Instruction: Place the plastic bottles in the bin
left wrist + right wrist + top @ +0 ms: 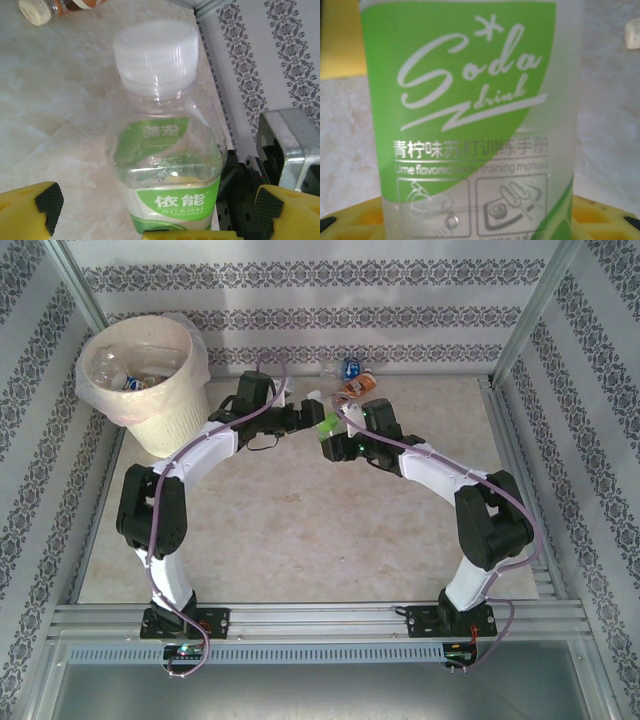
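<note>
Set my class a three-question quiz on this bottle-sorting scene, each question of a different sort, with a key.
1. True or false: the left gripper has its fingers clamped on the green-labelled clear plastic bottle with the white cap.
2. Multiple choice: in the top view, the round cream-white plastic bin stands at the A) far left, B) far right, C) near centre.
3. Fill in: beside the orange-labelled plastic bottle on the pale marbled table lies a neighbour bottle with a ____ label.

Key: 1 false, the fingers stand open on either side, apart from the bottle; 2 A; 3 blue.
</note>
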Tool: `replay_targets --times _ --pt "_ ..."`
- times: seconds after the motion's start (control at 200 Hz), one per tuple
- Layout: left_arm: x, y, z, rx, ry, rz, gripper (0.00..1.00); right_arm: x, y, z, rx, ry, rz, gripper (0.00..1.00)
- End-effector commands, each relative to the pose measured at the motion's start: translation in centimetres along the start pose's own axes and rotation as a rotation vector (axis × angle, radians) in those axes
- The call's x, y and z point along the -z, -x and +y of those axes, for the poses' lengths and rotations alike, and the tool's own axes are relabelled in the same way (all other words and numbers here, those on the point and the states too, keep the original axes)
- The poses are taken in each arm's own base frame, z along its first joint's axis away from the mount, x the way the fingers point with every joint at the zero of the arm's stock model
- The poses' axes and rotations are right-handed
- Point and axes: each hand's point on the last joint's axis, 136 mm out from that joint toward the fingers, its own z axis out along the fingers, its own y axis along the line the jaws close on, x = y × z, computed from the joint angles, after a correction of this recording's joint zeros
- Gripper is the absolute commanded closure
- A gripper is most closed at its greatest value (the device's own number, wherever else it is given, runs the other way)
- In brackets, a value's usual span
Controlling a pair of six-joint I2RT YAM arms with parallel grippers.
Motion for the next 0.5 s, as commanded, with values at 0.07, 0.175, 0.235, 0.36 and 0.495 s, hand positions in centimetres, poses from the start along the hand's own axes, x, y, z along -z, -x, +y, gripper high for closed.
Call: replay_targets --times 0.07,0.175,0.235,0.36,0.495 --pt "-0.7 0.8 -1.1 -0.036 -0.014 -0.001 0.00 -0.3 1.7 2.9 0.013 0.155 -0.033 0.53" --pt "-1.4 0.8 -0.3 -0.041 0.051 -0.012 0.03 -0.4 1.6 3.9 0.020 0.199 -0.024 0.53" --pt "-1.5 0.9 0.2 -0.040 0.078 -0.027 0.06 -0.3 1.7 4.3 0.020 0.221 -0.027 0.53" --pt "-2.1 0.4 0.0 -0.030 0.046 -0.002 0.12 0.0 2.1 4.9 0.016 0.250 -0.035 0.52" --pt "-2.1 0.1 -0.3 -0.029 0.018 0.001 0.23 0.1 2.1 5.0 0.019 0.260 -0.033 0.51"
